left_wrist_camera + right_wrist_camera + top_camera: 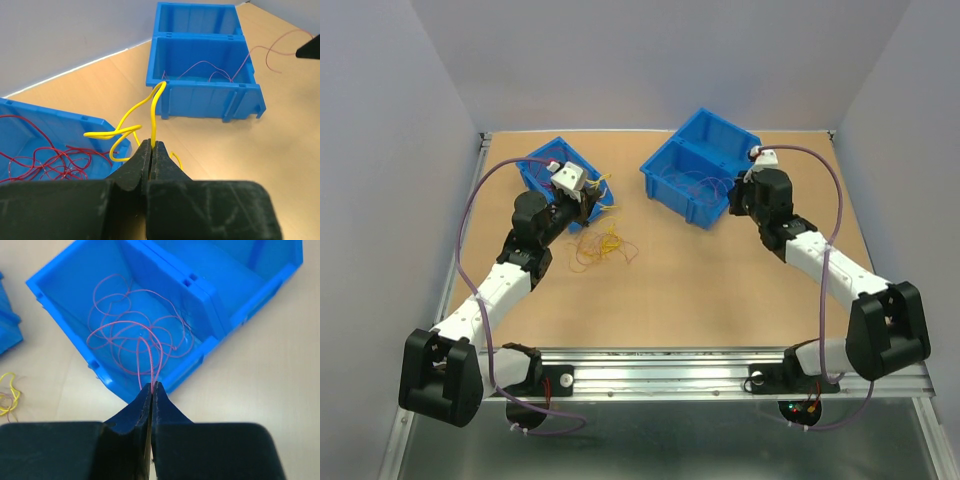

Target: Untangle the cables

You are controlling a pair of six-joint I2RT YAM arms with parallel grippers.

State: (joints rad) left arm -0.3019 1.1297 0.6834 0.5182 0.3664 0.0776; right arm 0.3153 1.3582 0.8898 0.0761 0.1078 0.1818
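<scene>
Pinching a stiff, glossy yellow wire [155, 107] rising straight ahead of the closed left gripper [151, 147], beside the left bin [75, 122] holding red strands [45, 160]. Leaving the hair-thin tangle [603, 245] just beside, nearer this arm. Clamping the right gripper [151, 389] on a looping pink wire [125, 323] over the smooth plastic right bin [60, 270].
</scene>
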